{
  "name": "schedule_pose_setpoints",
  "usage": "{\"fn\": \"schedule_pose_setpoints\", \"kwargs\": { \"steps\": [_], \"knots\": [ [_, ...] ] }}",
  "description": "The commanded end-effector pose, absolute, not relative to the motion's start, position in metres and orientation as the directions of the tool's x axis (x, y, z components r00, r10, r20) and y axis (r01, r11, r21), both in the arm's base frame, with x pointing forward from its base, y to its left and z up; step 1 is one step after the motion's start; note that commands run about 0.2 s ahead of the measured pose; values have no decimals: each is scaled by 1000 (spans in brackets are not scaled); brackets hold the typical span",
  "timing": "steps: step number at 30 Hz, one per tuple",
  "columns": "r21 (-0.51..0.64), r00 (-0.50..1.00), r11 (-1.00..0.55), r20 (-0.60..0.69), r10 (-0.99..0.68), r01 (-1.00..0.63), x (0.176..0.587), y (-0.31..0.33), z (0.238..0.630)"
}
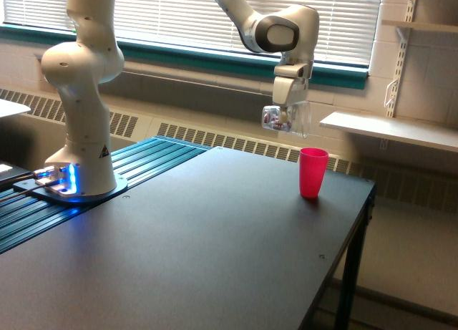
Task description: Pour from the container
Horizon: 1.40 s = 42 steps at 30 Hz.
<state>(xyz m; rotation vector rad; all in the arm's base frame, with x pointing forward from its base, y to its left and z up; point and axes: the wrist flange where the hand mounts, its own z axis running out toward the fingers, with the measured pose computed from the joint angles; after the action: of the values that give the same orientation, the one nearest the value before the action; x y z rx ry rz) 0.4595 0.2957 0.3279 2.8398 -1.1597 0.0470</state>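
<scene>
Container (284, 119) clamped in end effector (286, 117), tipped sideways in air, dark-reddish bits inside; hangs above and toward exterior view's left of upright pink cup (313, 172) on desk (200, 251).

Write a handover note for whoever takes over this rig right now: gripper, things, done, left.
Gripper: shut on the clear cup, held in the air and tilted, dark-reddish bits inside near its lower end.
Pink cup: upright on the black table, near the far edge, below the clear cup and toward the exterior view's right.
Done: clear cup lifted and brought near the pink cup.
Left: nothing seen falling out yet; the pour itself probably remains, once the clear cup is over the pink cup.
</scene>
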Motion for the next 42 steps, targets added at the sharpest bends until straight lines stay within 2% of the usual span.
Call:
{"fn": "schedule_pose_setpoints", "kwargs": {
  "steps": [1,7,21,35,42],
  "knots": [
    [106,703,-698,16,-711,-708,452,302,310],
    [139,710,-702,6,-704,-698,454,308,301],
    [129,676,-671,-13,-737,-730,473,318,313],
    [191,645,-645,-72,-761,-740,469,319,308],
    [194,634,-635,-74,-770,-748,480,319,315]
  ]
}}
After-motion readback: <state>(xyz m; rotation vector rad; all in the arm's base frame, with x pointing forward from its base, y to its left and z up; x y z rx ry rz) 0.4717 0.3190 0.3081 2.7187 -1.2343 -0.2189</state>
